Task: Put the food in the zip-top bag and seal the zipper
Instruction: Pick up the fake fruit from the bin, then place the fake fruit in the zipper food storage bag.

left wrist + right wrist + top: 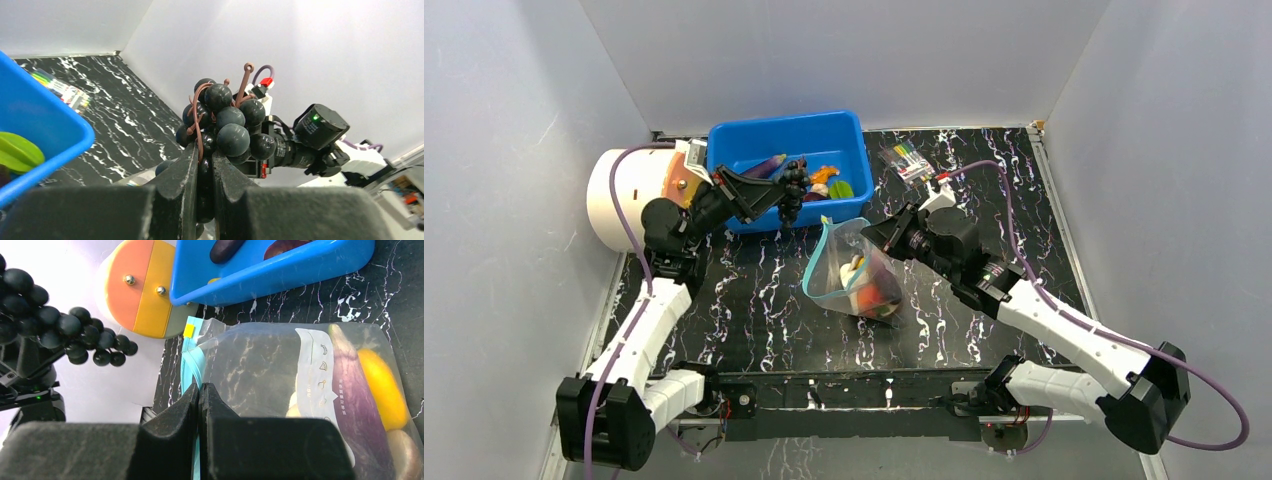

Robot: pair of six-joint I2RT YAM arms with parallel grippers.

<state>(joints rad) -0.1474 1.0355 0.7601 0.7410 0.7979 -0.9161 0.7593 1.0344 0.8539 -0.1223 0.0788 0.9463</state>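
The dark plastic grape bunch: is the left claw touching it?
Touching. The left wrist view shows the left gripper clamped shut on the dark plastic grape bunch.

L gripper [786, 193] clamped on dark grapes [797, 188], held over near wall of blue bin [754, 150]. More toy food [829, 182] in bin. R gripper [872, 233] pinches far-right edge of zip-top bag [844, 250], which lies on black marbled table [754, 300]. Bag mouth gapes, teal zipper [812, 270] unsealed. At least five bagged foods [871, 287] inside. Marker packet [905, 160] lies right of bin.
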